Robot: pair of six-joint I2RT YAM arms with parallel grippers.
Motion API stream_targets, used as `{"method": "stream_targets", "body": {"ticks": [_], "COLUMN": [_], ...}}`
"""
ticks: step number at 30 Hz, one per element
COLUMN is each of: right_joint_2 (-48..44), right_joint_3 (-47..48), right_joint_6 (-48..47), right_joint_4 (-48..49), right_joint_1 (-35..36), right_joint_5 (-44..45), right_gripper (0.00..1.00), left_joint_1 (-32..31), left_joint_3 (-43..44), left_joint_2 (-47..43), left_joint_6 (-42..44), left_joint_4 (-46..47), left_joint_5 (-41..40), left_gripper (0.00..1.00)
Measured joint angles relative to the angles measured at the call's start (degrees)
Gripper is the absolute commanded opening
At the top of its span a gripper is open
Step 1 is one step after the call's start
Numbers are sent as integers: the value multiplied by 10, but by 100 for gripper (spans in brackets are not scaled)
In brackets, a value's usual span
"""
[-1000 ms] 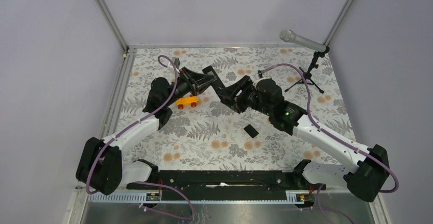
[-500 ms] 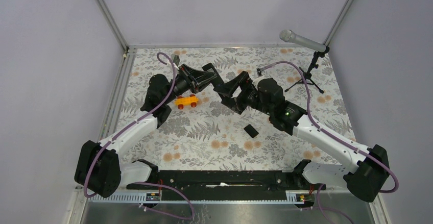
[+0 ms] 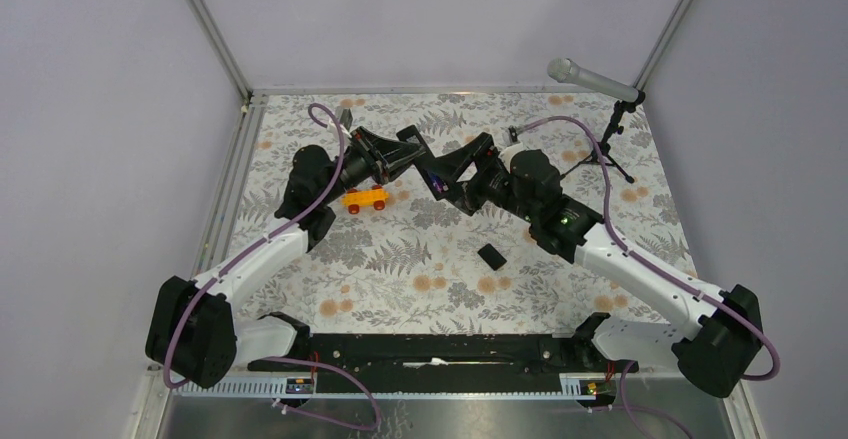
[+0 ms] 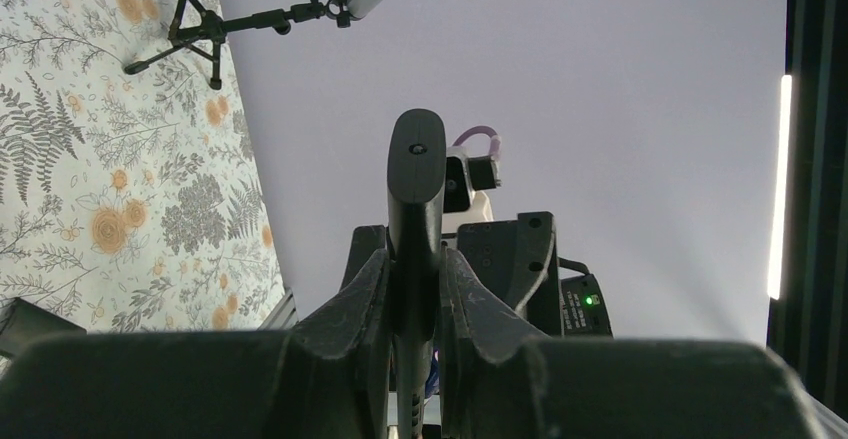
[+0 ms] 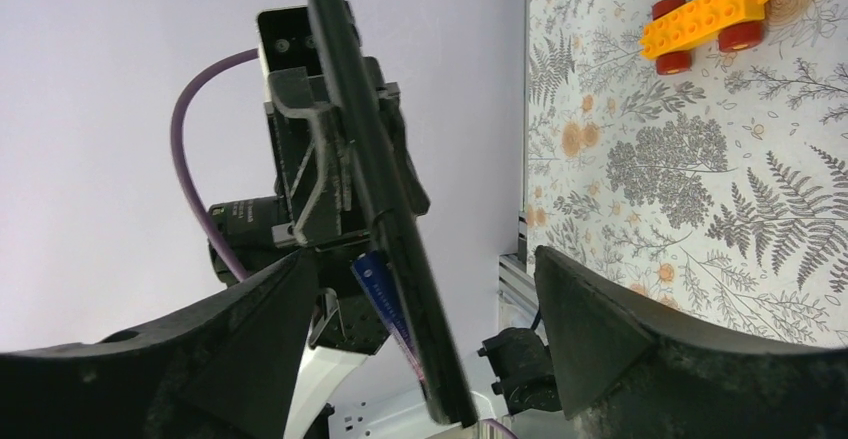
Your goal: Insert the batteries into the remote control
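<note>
- Remote control is held up off the floral table, between the two arms over the far half of it. We see it edge-on in both wrist views.
- Our left claw is closed tight on the remote control. One finger presses on each flat side, and the bar sticks out well past the tips.
- Our right claw stands wide open. The remote control passes through the gap between its fingers and touches neither, so this claw has hold of nothing.
- We see a purplish-blue battery lying along one face of the remote control, toward the end nearer the right wrist camera. We cannot tell whether it is fully seated.
- An orange toy car sits on the table just beside the left claw.
- A small black cover lies flat, well apart from both claws.
- A microphone on its stand is at the far right corner.
</note>
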Motion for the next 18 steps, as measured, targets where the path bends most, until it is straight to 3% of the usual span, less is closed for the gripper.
{"method": "stream_targets", "body": {"ticks": [7,18], "right_joint_2": [13,8], "right_joint_3": [0,-14], "right_joint_6": [14,33], "right_joint_4": [-5,17], "right_joint_1": [-2,-3], "right_joint_5": [-15,-33], "right_gripper": [69,58], "left_joint_1": [0,0], "left_joint_3": [0,0], "left_joint_2": [-7,-7], "left_joint_6": [8,10], "left_joint_4": [-1,-2], "left_joint_5": [1,8], "left_gripper": [0,0]}}
